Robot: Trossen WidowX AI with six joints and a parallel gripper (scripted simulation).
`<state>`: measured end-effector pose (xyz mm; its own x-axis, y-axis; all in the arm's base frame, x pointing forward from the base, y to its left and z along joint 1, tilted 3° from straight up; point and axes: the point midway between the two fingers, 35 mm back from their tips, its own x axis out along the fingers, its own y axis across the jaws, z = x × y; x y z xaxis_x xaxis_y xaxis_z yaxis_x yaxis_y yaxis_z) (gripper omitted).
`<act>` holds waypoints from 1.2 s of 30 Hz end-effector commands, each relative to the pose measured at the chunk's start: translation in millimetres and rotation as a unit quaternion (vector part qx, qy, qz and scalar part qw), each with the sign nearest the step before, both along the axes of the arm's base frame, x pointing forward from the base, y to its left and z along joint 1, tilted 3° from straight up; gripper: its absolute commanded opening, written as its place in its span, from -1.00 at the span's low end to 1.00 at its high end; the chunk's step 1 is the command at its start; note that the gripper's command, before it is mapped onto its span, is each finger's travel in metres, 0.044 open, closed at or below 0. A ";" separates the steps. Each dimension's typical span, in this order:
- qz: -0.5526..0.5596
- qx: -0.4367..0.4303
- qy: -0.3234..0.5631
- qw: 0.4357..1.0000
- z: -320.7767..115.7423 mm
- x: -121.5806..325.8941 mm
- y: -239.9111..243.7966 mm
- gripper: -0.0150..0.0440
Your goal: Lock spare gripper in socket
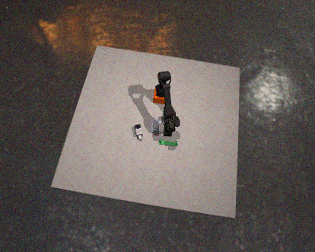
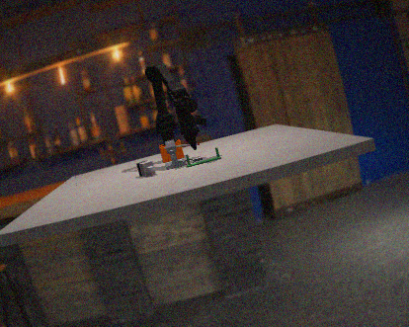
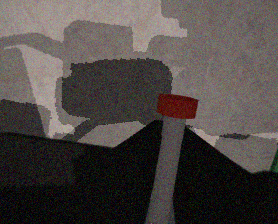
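Observation:
My gripper point(image 1: 167, 134) point(image 2: 195, 148) point(image 3: 166, 130) is shut on the lock pin. In the wrist view the pin's red head point(image 3: 177, 106) stands beyond the dark fingertips, and its grey shaft point(image 3: 169, 162) runs down between them out of the frame. The far end is hidden, so I cannot tell whether any of it is inside the socket. The grey mount point(image 1: 156, 127) point(image 2: 173, 156) stands on the table beside my fingers, left of them in the top and exterior views. The spare gripper point(image 1: 138, 132) point(image 2: 146, 169), pale with a dark end, lies farther left on the table.
A green bracket point(image 1: 168, 143) point(image 2: 204, 162) with two upright ends lies close to the fingers; a bit of green point(image 3: 275, 161) shows at the wrist view's right edge. An orange block point(image 1: 159, 100) point(image 2: 180, 147) is by the arm's base. The pale table top point(image 1: 103, 165) point(image 2: 95, 195) carries everything.

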<state>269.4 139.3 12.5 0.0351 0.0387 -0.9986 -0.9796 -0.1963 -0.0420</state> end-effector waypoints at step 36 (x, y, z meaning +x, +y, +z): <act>0.007 0.071 0.012 0.997 12.3 -5.9 24.8 -0.49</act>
